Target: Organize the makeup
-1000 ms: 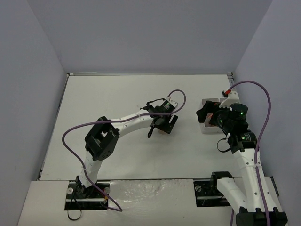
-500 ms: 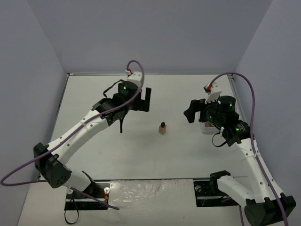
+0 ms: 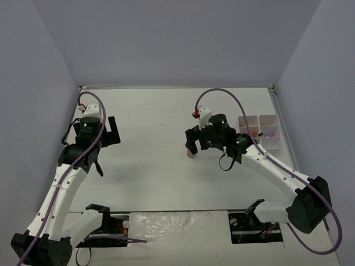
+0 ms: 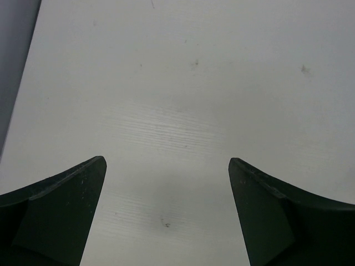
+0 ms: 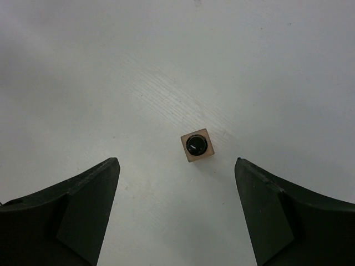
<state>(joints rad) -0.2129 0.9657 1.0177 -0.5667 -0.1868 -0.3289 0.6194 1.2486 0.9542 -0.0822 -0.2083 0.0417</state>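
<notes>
One piece of the makeup, a tan square bottle (image 5: 196, 146) with a dark cap, stands upright alone on the white table (image 3: 150, 111). In the overhead view the bottle (image 3: 191, 154) sits just below my right gripper (image 3: 192, 144). In the right wrist view my right gripper (image 5: 176, 162) is open and hovers above the bottle, which lies just ahead of the gap between the fingertips, apart from both. My left gripper (image 3: 109, 133) is far off at the table's left. It is open over bare table in the left wrist view (image 4: 166, 160), holding nothing.
A white compartment tray (image 3: 258, 119) stands at the right edge, with an orange item (image 3: 252, 132) and a lilac item (image 3: 270, 133) in its cells. Grey walls close in the table on three sides.
My left arm let go of the bottle mid-table and swung away to the far left. My right arm left the tray and came left to hover over the bottle.
</notes>
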